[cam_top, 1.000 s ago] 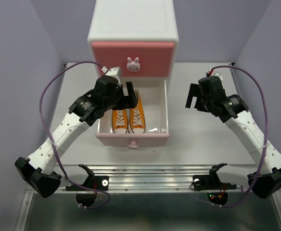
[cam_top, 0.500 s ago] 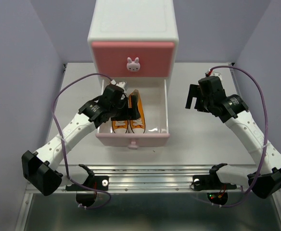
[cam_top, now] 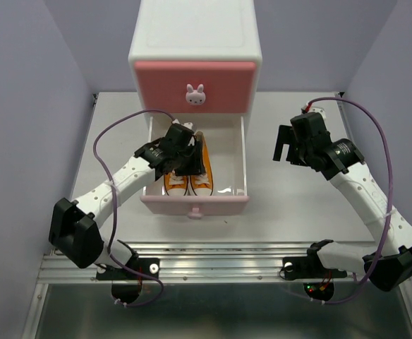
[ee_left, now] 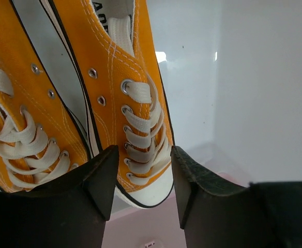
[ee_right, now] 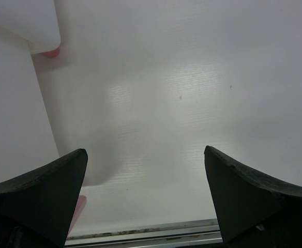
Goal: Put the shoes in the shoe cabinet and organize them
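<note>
The shoe cabinet [cam_top: 195, 42] stands at the back, its top pink drawer [cam_top: 223, 85] shut. The bottom drawer [cam_top: 244, 159] is pulled out toward me. Two orange shoes [cam_top: 200, 180] lie side by side in it, toes toward the drawer front. My left gripper [cam_top: 190, 161] hovers in the drawer over them. In the left wrist view it [ee_left: 143, 181] is open and empty, its fingers [ee_left: 102, 181] apart on either side of the right orange shoe's [ee_left: 125, 98] toe, not touching. My right gripper [cam_top: 286, 147] is open and empty over the table. The white shoes are out of view.
The drawer's middle holds the shoes; its right side [cam_top: 227, 162] shows bare white floor. In the right wrist view the open gripper [ee_right: 146, 196] looks at the white table [ee_right: 192, 103], with a pink cabinet foot [ee_right: 49, 53] at the top left and a metal rail [ee_right: 156, 232] along the near edge.
My left arm has reached forward and to the right, bringing its gripper lower over the orange shoes in the drawer. The right arm has not moved.
</note>
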Motion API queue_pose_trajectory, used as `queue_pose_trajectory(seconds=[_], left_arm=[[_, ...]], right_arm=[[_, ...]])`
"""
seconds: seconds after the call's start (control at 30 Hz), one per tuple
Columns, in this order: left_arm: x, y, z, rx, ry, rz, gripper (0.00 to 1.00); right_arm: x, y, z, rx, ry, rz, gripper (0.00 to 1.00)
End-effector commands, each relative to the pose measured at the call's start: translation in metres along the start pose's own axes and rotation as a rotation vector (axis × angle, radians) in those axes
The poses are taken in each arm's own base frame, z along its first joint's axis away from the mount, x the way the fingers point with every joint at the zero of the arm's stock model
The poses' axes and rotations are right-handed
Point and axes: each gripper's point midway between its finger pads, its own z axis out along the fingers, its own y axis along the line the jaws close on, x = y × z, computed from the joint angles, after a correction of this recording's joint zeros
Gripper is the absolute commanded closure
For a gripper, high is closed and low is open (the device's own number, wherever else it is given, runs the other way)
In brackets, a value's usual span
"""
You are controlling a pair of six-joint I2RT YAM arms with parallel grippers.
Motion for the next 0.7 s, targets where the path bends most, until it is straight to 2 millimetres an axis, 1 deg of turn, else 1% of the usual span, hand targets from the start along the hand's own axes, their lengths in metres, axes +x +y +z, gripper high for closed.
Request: queue_pose_trajectory(seconds=[0.0, 0.07, 0.17, 0.2, 0.23, 0.3, 0.33, 0.37, 0.5, 0.6, 0.67], left_arm=[[-0.002, 0.004, 0.009, -0.017, -0.015, 0.014, 0.46], [-0.002, 0.008, 0.014, -0.037, -0.012, 0.018, 0.53], [-0.004, 0.014, 0.018, -0.077, -0.006, 0.03, 0.54], [-0.003, 0.017, 0.019, -0.093, -0.004, 0.034, 0.56], [-0.008, 0.022, 0.019, -0.124, -0.021, 0.039, 0.68], [-0.01, 0.022, 0.018, -0.128, -0.027, 0.042, 0.81], [-0.01, 0.021, 0.017, -0.125, -0.029, 0.043, 0.91], [-0.012, 0.019, 0.016, -0.115, -0.032, 0.042, 1.0], [-0.011, 0.002, 0.013, -0.02, -0.023, 0.078, 1.0], [-0.013, 0.005, 0.013, -0.024, -0.028, 0.123, 1.0], [-0.009, 0.006, 0.013, -0.022, -0.02, 0.138, 1.0]], right_arm=[[-0.016, -0.007, -0.011, 0.013, -0.058, 0.018, 0.0], [-0.017, -0.009, -0.012, 0.021, -0.064, 0.02, 0.0], [-0.017, -0.011, -0.014, 0.027, -0.065, 0.021, 0.0], [-0.016, -0.012, -0.014, 0.03, -0.065, 0.02, 0.0], [-0.016, -0.012, -0.014, 0.034, -0.064, 0.022, 0.0], [-0.016, -0.014, -0.015, 0.037, -0.068, 0.028, 0.0], [-0.016, -0.014, -0.015, 0.038, -0.069, 0.031, 0.0], [-0.016, -0.014, -0.016, 0.038, -0.069, 0.031, 0.0], [-0.014, -0.015, -0.016, 0.042, -0.065, 0.033, 0.0], [-0.013, -0.015, -0.016, 0.041, -0.063, 0.041, 0.0], [-0.012, -0.015, -0.016, 0.04, -0.062, 0.041, 0.0]])
